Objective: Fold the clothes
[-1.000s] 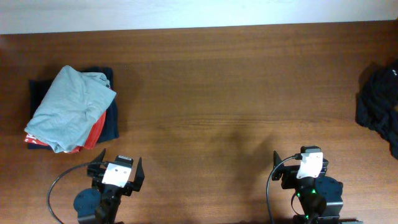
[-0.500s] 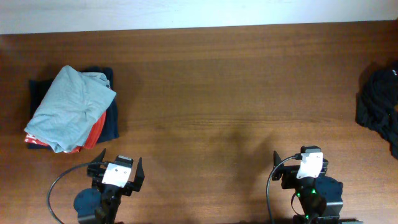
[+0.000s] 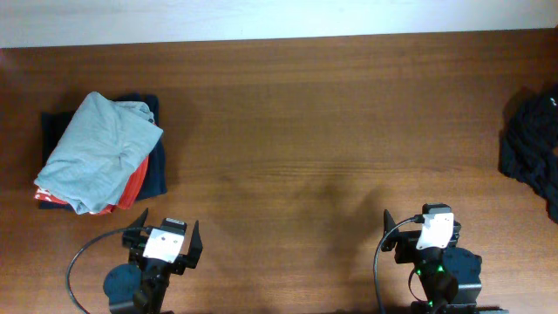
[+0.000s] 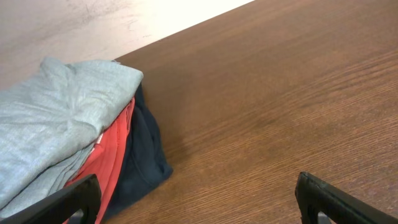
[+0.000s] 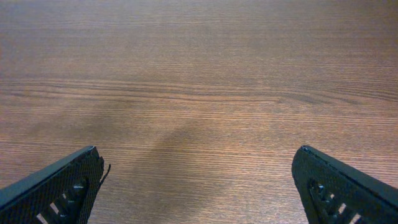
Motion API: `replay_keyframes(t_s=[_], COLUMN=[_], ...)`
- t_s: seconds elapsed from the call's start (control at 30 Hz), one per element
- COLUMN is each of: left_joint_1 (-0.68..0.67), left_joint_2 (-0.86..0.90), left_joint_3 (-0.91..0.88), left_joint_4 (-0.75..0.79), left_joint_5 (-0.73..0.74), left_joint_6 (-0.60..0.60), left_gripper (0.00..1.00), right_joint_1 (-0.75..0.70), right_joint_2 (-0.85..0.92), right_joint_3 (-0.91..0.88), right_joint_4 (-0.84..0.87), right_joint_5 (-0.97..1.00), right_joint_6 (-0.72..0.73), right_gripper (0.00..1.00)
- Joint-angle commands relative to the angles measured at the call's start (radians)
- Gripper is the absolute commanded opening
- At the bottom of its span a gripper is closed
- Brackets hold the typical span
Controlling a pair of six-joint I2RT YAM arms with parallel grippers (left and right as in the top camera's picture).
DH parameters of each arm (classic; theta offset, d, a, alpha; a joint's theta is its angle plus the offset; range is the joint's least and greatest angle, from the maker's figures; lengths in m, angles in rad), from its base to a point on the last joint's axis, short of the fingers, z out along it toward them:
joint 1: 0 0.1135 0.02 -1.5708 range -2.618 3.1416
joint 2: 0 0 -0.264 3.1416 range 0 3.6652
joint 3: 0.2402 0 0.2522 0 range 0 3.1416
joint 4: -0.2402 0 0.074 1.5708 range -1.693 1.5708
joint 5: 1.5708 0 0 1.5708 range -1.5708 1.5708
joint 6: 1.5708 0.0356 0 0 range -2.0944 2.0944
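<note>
Black T-shirt (image 3: 532, 144) bunched at table (image 3: 305, 131) right edge, long axis far-to-near, partly cropped.

Nothing new for you to call: over the last second the left arm (image 3: 161, 246), the right arm (image 3: 434, 232) and the black T-shirt (image 3: 532, 139) haven't budged.

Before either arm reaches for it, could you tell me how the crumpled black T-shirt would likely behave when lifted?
The black T-shirt lies in a crumpled heap, so it is probably floppy and would drape from a pinch. Its soft folds suggest light fabric. Pushed, it would likely bunch up.
</note>
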Motion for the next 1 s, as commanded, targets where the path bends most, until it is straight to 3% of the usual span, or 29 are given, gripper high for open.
replay_keyframes(t_s=[0.0, 0.17, 0.33, 0.47, 0.67, 0.8, 0.97], left_joint_1=[-0.005, -0.005, -0.005, -0.005, -0.005, -0.005, -0.005], left_joint_2=[-0.008, -0.008, -0.008, -0.008, 0.018, 0.111, 0.356], left_joint_3=[-0.011, -0.011, -0.012, -0.006, 0.040, 0.149, 0.386], left_joint_4=[0.005, 0.035, 0.033, 0.161, 0.460, 0.457, 0.333], left_joint_5=[0.012, 0.028, 0.218, 0.335, 0.309, 0.262, 0.219], left_joint_6=[-0.010, -0.010, -0.010, -0.058, -0.243, -0.288, -0.287], left_gripper=[0.99, 1.00, 1.00, 0.99, 0.99, 0.99, 0.99], right_joint_1=[-0.006, -0.006, -0.006, -0.006, -0.006, -0.006, -0.006], right_joint_2=[-0.010, -0.010, -0.010, -0.009, 0.036, 0.146, 0.412], right_joint_3=[-0.006, -0.006, -0.006, 0.019, 0.147, 0.278, 0.510], right_joint_4=[0.005, 0.010, 0.085, 0.232, 0.312, 0.249, 0.114], right_joint_5=[-0.053, -0.206, -0.303, -0.368, -0.327, -0.274, -0.255], right_joint_6=[0.001, 0.001, 0.001, 0.020, 0.027, 0.087, 0.098], right_gripper=[0.99, 0.99, 0.99, 0.99, 0.99, 0.99, 0.98])
